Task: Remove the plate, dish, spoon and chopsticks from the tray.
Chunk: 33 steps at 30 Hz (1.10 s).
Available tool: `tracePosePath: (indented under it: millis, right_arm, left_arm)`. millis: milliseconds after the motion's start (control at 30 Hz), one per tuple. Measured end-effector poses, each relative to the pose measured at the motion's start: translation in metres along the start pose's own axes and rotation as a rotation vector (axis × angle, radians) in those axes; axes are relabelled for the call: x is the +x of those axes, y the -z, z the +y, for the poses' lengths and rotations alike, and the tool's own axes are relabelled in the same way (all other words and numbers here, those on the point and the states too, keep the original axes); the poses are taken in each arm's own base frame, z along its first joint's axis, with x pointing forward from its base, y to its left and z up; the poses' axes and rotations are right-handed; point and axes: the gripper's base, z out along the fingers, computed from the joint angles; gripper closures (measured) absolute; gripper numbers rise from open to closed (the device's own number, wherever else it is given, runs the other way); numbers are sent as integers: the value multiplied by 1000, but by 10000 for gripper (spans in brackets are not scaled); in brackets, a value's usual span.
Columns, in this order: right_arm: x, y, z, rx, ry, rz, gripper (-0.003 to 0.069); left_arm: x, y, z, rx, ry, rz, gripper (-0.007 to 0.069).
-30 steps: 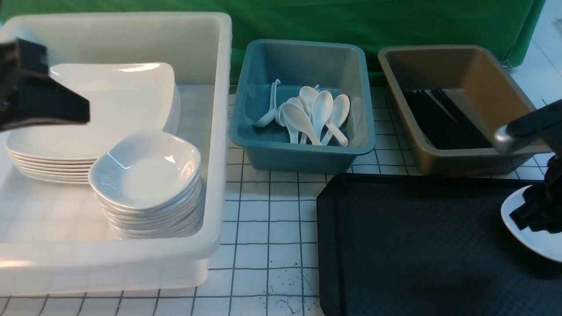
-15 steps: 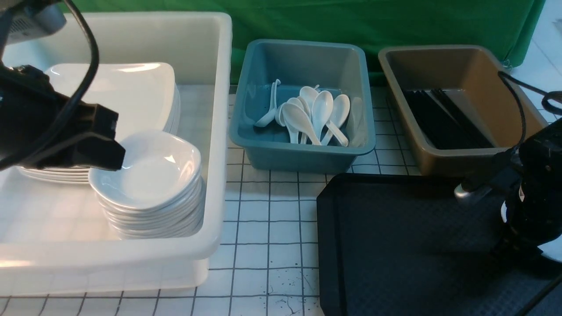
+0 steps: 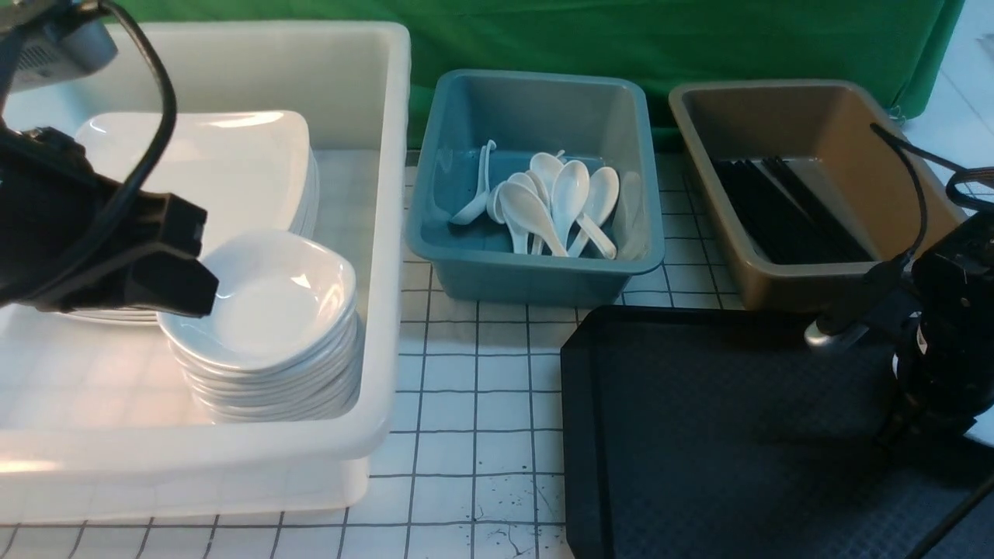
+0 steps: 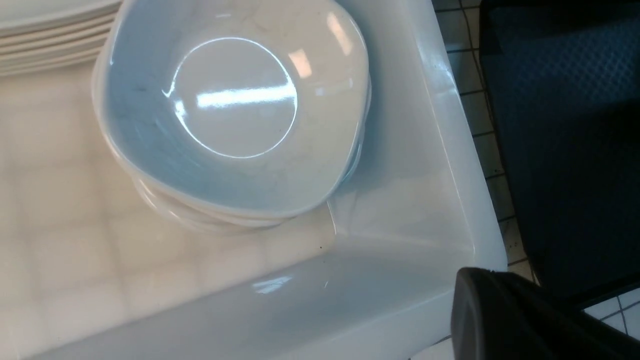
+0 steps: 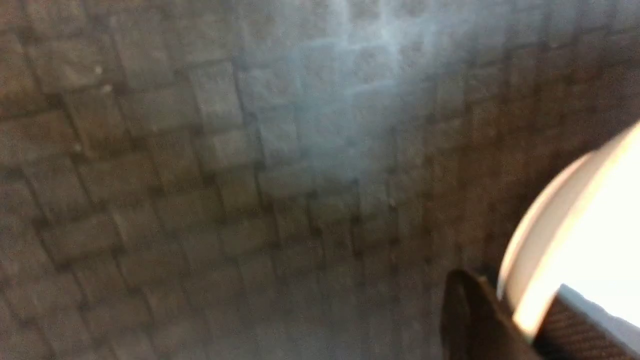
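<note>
I've got the right gripper (image 5: pixel 525 320) closing on the white plate's (image 5: pixel 585 240) rim at the tray's (image 3: pixel 699 435) right edge; lift level, no dragging. Left gripper (image 3: pixel 182 283), closed and empty, hovers beside the stacked dishes (image 3: pixel 268 326).

The right gripper (image 3: pixel 924 435) hides most of the plate (image 5: pixel 590 240), which both frame edges crop. The tray (image 3: pixel 699 435) is cropped too, and blurred in the right wrist view.
</note>
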Motion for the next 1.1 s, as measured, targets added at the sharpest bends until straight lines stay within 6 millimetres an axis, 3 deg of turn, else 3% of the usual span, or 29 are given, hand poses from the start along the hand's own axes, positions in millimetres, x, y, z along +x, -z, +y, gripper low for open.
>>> tracePosePath:
  millis: [100,233,267,300,333,400,467,500,533,600,633,667,767,800,867,967,1100]
  right_arm:
    - [4,16,1,11,-2,5,594]
    - [11,59,8,-3,-47,-49,623]
    - [12,77,11,-14,-69,-79,623]
    - [14,107,14,-29,-94,-146,623]
    - [14,113,16,-36,-95,-160,623]
    - [17,168,26,-59,-96,-330,624]
    - [17,210,38,-91,-65,-480,624]
    - [17,210,38,-91,-65,-480,624]
    - [15,244,54,-133,-2,-599,624]
    - [9,275,76,-177,105,-723,624]
    - [8,278,81,-184,129,-736,624]
    - [2,296,99,-204,218,-815,624]
    - [-17,315,142,-203,432,-942,624]
    - [-21,317,148,-195,470,-963,624]
    - [-41,317,183,-162,652,-1020,624]
    - [-66,304,222,-127,811,-1040,624]
    - [-101,281,256,-80,898,-1068,624]
  left_arm:
    - [0,0,0,-3,-13,0,619]
    - [0,0,1,-12,-34,1,619]
    - [0,0,2,-22,-47,2,619]
    - [0,0,3,-32,-53,-4,619]
    - [-1,0,3,-36,-54,-6,619]
    - [-4,0,6,-64,-59,-42,619]
    - [-7,2,11,-81,-35,-71,619]
    - [-7,2,11,-82,-35,-73,619]
    - [-9,4,17,-99,2,-95,619]
    - [-11,8,29,-132,54,-127,619]
    - [-12,9,32,-138,68,-132,619]
    - [-13,13,43,-154,126,-158,619]
    - [-14,23,63,-149,246,-216,619]
    - [-14,25,64,-143,257,-221,619]
    - [-13,31,73,-98,294,-247,619]
    - [-12,36,77,-54,307,-255,619]
    - [-10,37,77,-41,301,-248,619]
